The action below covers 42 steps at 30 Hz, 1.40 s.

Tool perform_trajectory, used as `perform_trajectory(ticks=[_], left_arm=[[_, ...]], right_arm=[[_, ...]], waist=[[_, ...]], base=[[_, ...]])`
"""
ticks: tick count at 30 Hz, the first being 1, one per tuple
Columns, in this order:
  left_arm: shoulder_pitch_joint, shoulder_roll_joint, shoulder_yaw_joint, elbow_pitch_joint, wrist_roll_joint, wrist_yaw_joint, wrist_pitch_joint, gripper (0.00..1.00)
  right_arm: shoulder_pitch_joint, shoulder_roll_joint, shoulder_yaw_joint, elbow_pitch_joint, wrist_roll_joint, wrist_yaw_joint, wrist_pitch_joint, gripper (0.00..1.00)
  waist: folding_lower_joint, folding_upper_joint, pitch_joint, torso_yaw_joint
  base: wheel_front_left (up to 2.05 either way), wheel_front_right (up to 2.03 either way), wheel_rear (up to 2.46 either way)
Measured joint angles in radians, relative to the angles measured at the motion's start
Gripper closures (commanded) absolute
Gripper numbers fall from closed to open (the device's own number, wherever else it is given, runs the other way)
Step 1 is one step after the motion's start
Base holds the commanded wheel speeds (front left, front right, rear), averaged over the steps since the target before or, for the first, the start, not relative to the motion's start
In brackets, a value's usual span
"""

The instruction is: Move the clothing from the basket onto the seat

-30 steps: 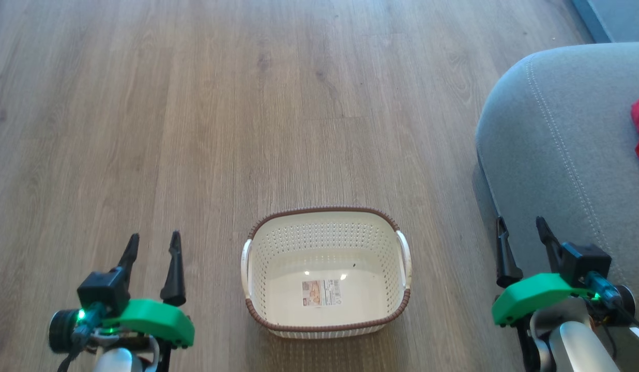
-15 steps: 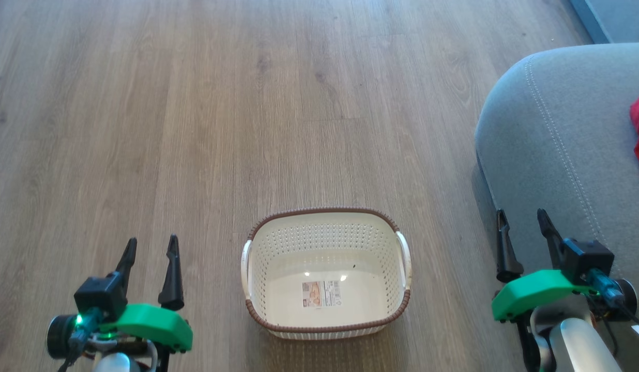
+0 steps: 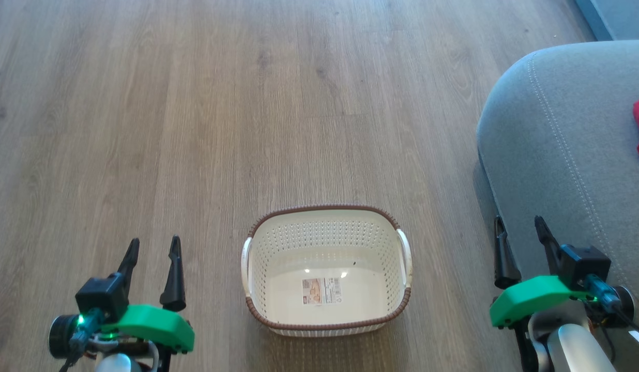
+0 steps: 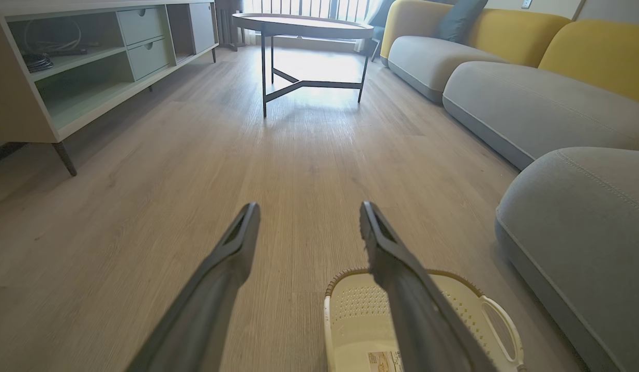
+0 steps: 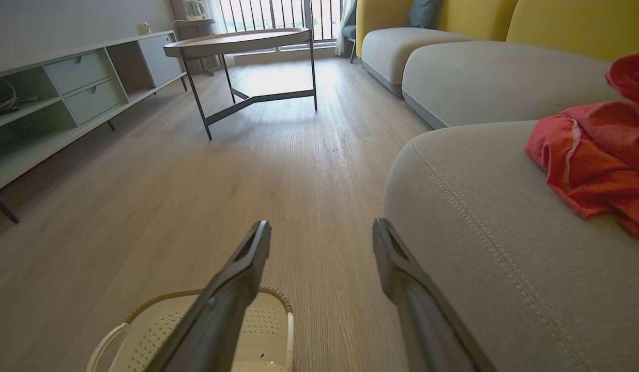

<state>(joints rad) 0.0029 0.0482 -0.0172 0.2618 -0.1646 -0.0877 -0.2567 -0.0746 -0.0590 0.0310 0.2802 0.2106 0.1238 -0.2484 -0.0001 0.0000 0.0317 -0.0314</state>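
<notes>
Both claws hang idle and empty: the left gripper point(image 3: 154, 241) sits over bare floor with its fingers spread wide and nothing between them, and the right gripper point(image 3: 519, 221) is just as wide, holding nothing, right beside the flank of the seat point(image 3: 557, 129). The basket point(image 3: 323, 208) stands between them on the floor, bare inside but for its label sticker point(image 3: 322, 291). The clothing point(image 5: 598, 150) lies bunched on top of the seat, well in from the rounded edge, so the job looks done. The risk now is stray motion. A swing of the right arm could scrape the cushion or catch the thin red cloth and drag it off, and any needless dip toward the basket could send that light plastic skating, since the wood-look floor point(image 3: 195, 129) appears smooth and slick. Around them, in the wrist views, are a round-topped table point(image 4: 304, 25) on dark legs, a low open cabinet point(image 4: 66, 62), and grey sofa cushions with yellow backs point(image 4: 593, 46).
</notes>
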Motion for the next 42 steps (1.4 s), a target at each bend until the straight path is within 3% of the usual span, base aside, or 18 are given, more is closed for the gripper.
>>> perform_trajectory(ticks=[5,6,13,42], left_arm=[[0.000,0.000,-0.002,-0.002,-0.005,0.000,0.000,0.00],[0.000,0.000,-0.002,-0.003,-0.009,0.000,0.000,1.00],[0.053,-0.002,-0.004,0.093,-0.023,0.000,0.010,1.00],[0.036,-0.002,0.011,0.077,-0.352,-0.006,0.090,1.00]], right_arm=[[0.000,0.000,0.000,0.001,0.000,0.000,0.000,0.00],[0.000,0.000,0.000,0.001,0.000,0.000,0.000,1.00],[0.049,0.001,0.006,0.092,0.013,0.000,0.007,1.00],[0.050,0.001,-0.027,0.076,0.334,0.000,0.085,1.00]], waist=[[0.0000,0.0000,0.003,-0.001],[0.0000,0.0000,0.003,-0.001],[0.0000,0.0000,0.003,-0.001],[0.0000,0.0000,-0.004,0.007]], base=[[0.00,0.00,0.00],[0.00,0.00,0.00],[0.00,0.00,0.00],[0.00,0.00,0.00]])
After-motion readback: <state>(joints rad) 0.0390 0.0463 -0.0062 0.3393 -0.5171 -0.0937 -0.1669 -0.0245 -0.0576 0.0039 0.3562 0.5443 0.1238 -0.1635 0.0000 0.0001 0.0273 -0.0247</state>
